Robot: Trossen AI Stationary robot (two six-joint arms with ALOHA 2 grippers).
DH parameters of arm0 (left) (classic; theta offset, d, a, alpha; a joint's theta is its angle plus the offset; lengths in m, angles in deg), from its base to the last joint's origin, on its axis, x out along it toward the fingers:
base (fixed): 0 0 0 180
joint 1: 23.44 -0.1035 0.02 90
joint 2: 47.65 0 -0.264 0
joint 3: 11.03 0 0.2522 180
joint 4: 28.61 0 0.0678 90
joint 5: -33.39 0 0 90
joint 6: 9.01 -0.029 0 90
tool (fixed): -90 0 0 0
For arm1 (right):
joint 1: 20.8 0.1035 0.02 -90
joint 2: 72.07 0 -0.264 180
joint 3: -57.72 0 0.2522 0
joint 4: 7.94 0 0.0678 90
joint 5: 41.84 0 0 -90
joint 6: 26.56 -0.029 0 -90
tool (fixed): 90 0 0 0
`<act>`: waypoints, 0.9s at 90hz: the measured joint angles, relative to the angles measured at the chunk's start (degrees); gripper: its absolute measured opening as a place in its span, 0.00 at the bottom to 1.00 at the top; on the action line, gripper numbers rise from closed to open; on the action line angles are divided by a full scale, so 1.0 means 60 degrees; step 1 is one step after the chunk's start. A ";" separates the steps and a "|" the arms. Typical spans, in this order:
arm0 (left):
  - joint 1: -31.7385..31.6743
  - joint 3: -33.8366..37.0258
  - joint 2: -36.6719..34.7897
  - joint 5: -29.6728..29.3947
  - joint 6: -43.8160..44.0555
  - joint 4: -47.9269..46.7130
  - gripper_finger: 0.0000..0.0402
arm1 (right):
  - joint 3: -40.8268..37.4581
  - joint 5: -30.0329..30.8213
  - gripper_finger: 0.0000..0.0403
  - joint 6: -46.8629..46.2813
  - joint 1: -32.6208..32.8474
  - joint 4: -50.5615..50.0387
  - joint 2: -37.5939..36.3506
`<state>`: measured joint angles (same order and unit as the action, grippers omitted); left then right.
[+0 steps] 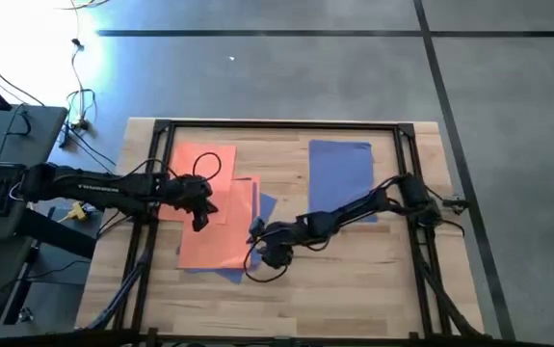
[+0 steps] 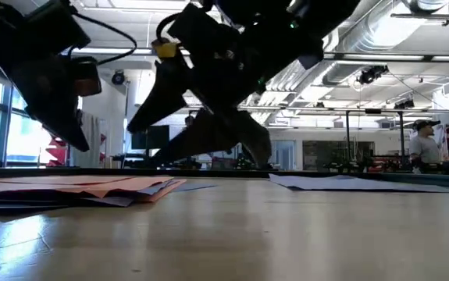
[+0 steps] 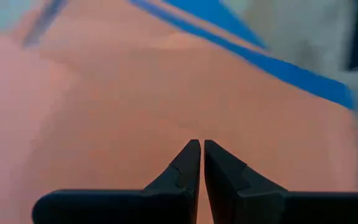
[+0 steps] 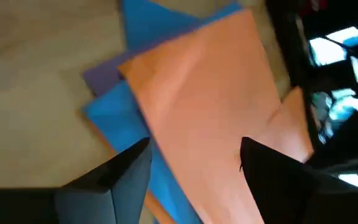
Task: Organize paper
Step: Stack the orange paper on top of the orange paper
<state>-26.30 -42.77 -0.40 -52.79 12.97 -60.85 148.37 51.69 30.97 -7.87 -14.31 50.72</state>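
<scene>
Orange paper (image 4: pixel 210 118) under spread right gripper (image 4: pixel 194 155) (left gripper (image 3: pixel 201 152) pinched)

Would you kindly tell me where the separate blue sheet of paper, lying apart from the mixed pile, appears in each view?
High view: separate blue paper sheet, upper right of the wooden table.
Low view: thin flat edge at right.
Left wrist view: cannot tell.
Right wrist view: not visible.
Shared landmark: orange sheets of the mixed pile.
</scene>
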 joint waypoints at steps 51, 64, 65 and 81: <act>0.2155 -0.0004 0.2128 0.0538 0.1386 0.1261 0.00 | 0.0727 0.0323 0.57 0.0622 -0.0011 0.0257 0.0942; 0.2316 -0.0004 0.2962 0.0514 0.1326 0.2356 0.00 | 0.0727 0.0320 0.57 0.0603 -0.0011 0.0331 0.0942; 0.2324 -0.0004 0.3028 0.0508 0.1326 0.2431 0.00 | 0.0727 0.0320 0.57 0.0619 -0.0011 0.0343 0.0942; 0.2373 -0.0004 0.4051 0.0486 0.1308 0.3452 0.00 | 0.0727 0.0040 0.57 0.0737 -0.0004 0.0211 0.0942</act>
<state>-12.06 -42.79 23.90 -49.87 20.82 -40.14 152.73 51.93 35.39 -7.90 -13.05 56.37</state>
